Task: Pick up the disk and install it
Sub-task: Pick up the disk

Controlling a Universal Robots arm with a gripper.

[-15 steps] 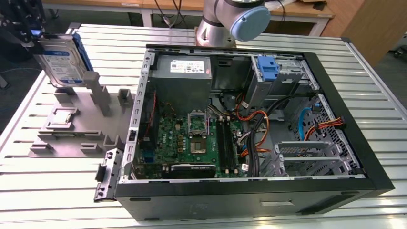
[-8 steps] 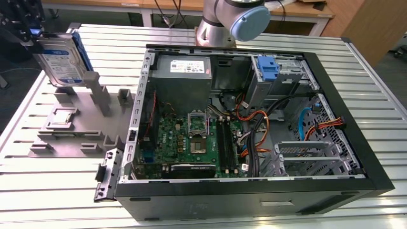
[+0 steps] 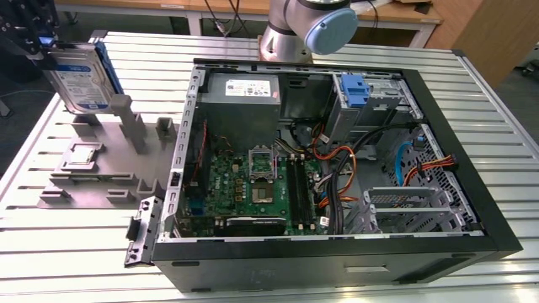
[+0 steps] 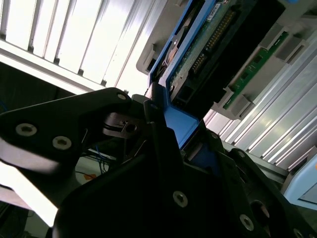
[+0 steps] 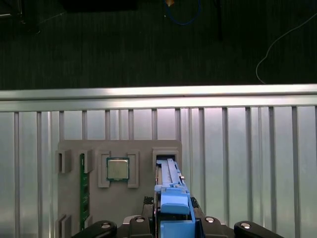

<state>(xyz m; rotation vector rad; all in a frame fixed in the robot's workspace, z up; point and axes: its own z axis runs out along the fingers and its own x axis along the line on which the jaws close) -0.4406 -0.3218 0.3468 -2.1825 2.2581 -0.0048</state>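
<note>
Pinching disk [image 3: 77, 79] by its blue bracket w/ hand [image 3: 40, 52]. Held upright over grey fixture plate [image 3: 93, 183], worktop [image 3: 50, 252] exterior view's left, well apart from open PC case [image 3: 337, 259].

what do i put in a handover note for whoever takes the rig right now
Gripper: jaws shut on the flat silver hard drive with a blue plastic bracket.
Where: the drive hangs on edge above the grey fixture plate, at the exterior view's left, outside the open black computer case.
Done: the drive is picked up, off the plate.
Left: install; the drive is not in the case yet.
</note>
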